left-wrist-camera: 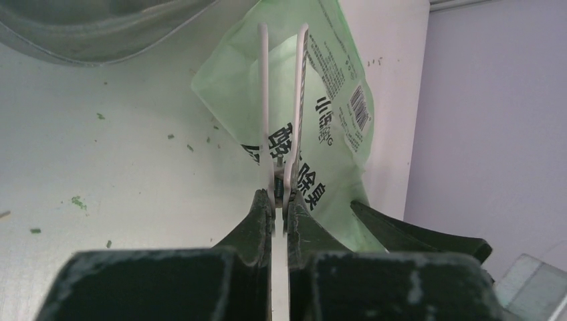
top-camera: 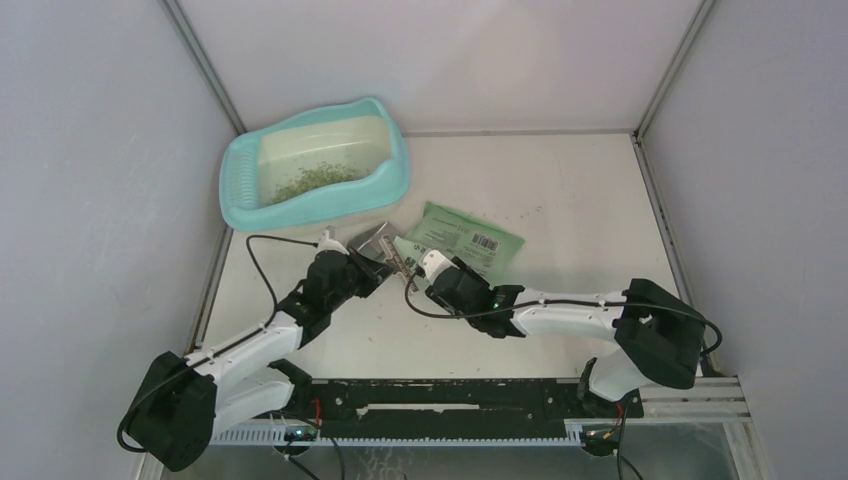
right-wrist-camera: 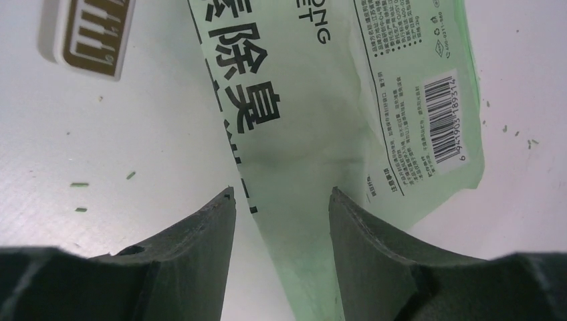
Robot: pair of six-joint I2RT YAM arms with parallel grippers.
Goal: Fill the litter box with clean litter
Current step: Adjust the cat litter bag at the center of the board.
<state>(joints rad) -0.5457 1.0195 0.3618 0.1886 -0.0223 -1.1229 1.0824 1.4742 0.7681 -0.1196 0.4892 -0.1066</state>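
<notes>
Bag (right-wrist-camera: 307,134) flat beneath parted right jaws, left jaws clamped on scoop (top-camera: 372,242), litter box (top-camera: 236,195) beyond

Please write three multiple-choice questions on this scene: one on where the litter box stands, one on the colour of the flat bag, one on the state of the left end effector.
1. The litter box stands: A) at the far left of the table; B) at the near right corner; C) between the arm bases.
2. The flat bag is: A) red; B) green; C) black.
3. The left end effector is: A) wide open; B) out of view; C) shut on a thin white piece.
Answers: 1 A, it sits by the back left walls; 2 B, its film is green; 3 C, it pinches two white strips.
</notes>
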